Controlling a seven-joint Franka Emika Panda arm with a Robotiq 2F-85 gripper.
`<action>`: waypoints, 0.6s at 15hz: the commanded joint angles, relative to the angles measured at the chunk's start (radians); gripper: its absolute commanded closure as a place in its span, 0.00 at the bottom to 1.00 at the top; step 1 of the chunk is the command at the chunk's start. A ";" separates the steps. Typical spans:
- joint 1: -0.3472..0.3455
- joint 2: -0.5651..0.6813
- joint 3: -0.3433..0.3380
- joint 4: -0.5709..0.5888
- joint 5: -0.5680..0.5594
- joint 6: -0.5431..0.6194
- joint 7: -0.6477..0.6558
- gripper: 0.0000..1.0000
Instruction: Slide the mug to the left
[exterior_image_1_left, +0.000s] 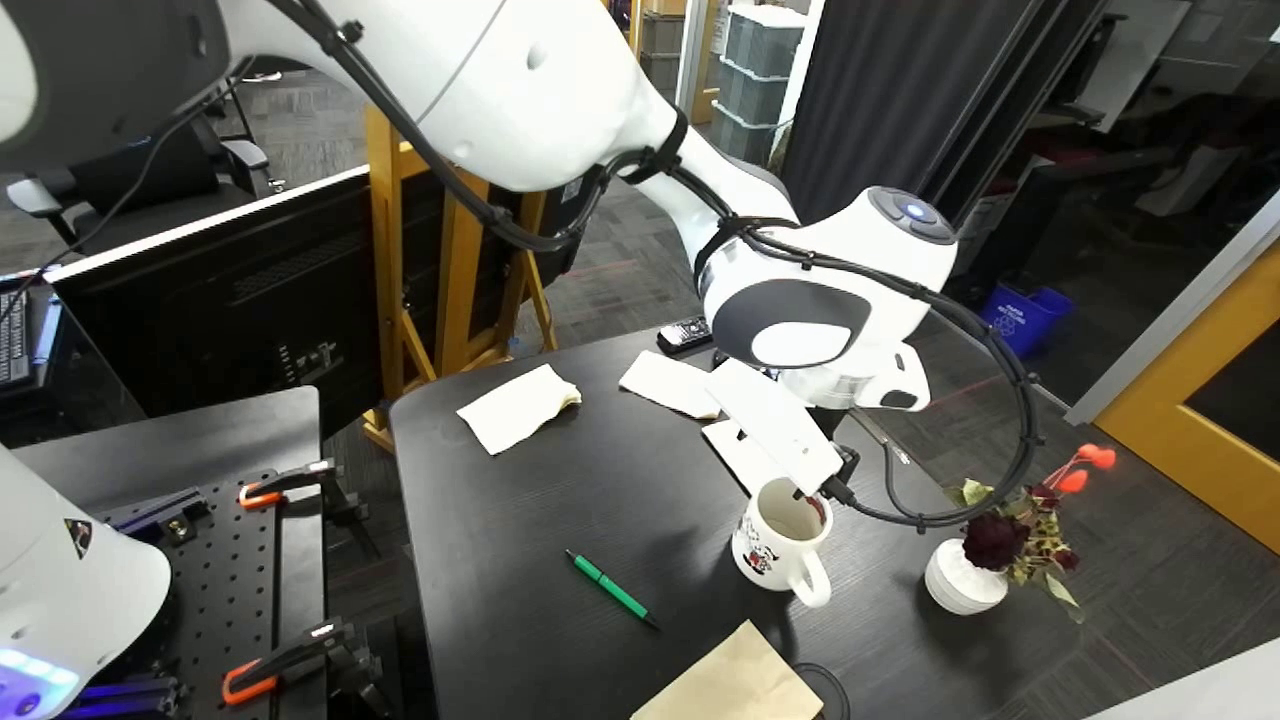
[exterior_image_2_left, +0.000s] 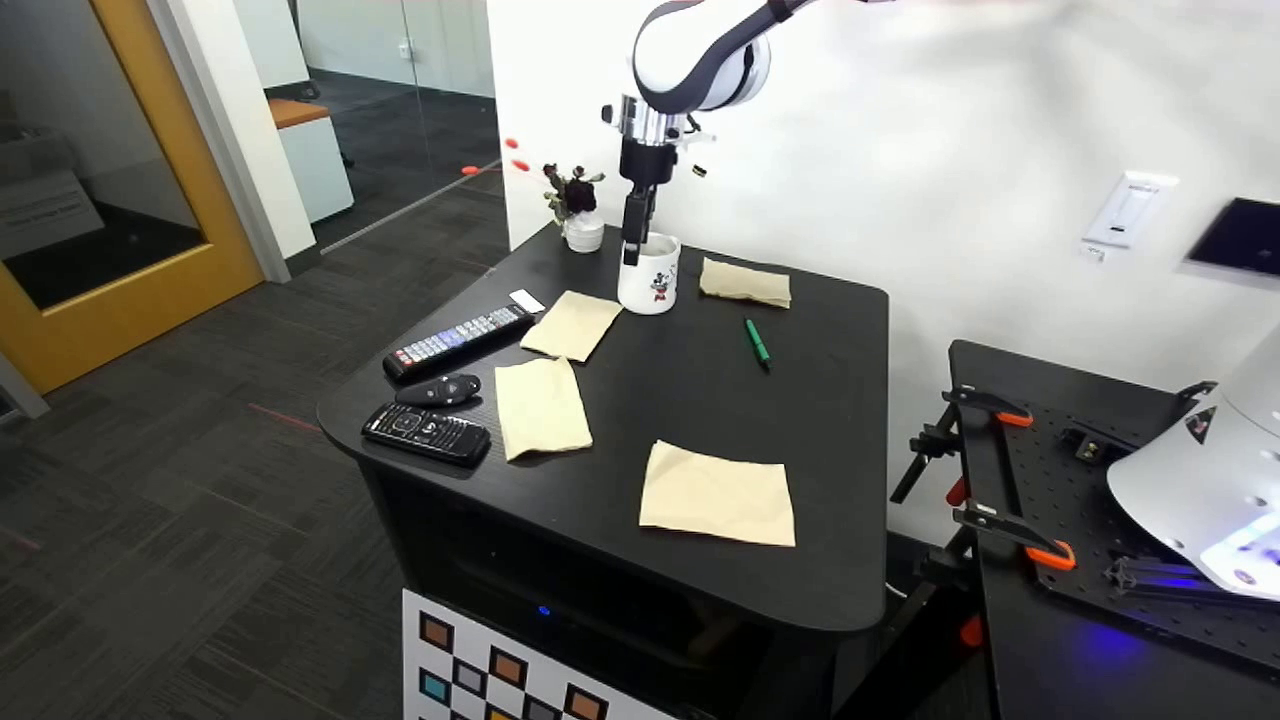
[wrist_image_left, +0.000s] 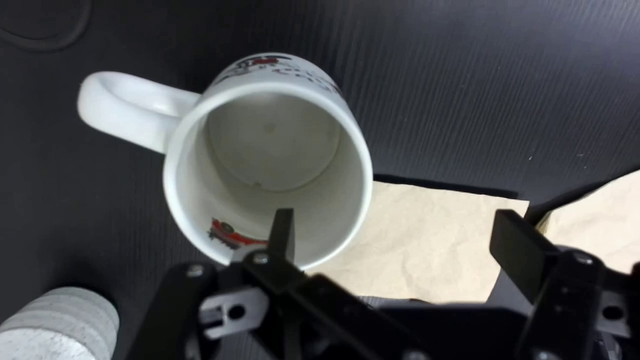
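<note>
The white arm (exterior_image_1_left: 540, 100) has grey panels (exterior_image_1_left: 738, 318), black cables (exterior_image_1_left: 521, 237) and a black end effector (wrist_image_left: 395, 237) with silver screws (wrist_image_left: 261, 258).

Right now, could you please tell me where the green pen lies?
In an exterior view, the green pen lies on the dark table; in that picture it is right of the white mug and just below the nearest tan paper.

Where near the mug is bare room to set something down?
In an exterior view, the widest bare patch lies between the mug, the green pen and the foreground tan paper. Crowded: around the mug, with the gripper at its rim and another tan paper close by, and the corner holding black remotes.
</note>
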 joint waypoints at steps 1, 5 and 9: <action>-0.021 0.009 0.019 0.030 -0.002 -0.056 0.019 0.00; -0.007 0.022 0.006 0.037 -0.020 -0.083 0.044 0.00; -0.005 0.034 0.003 0.042 -0.024 -0.088 0.057 0.00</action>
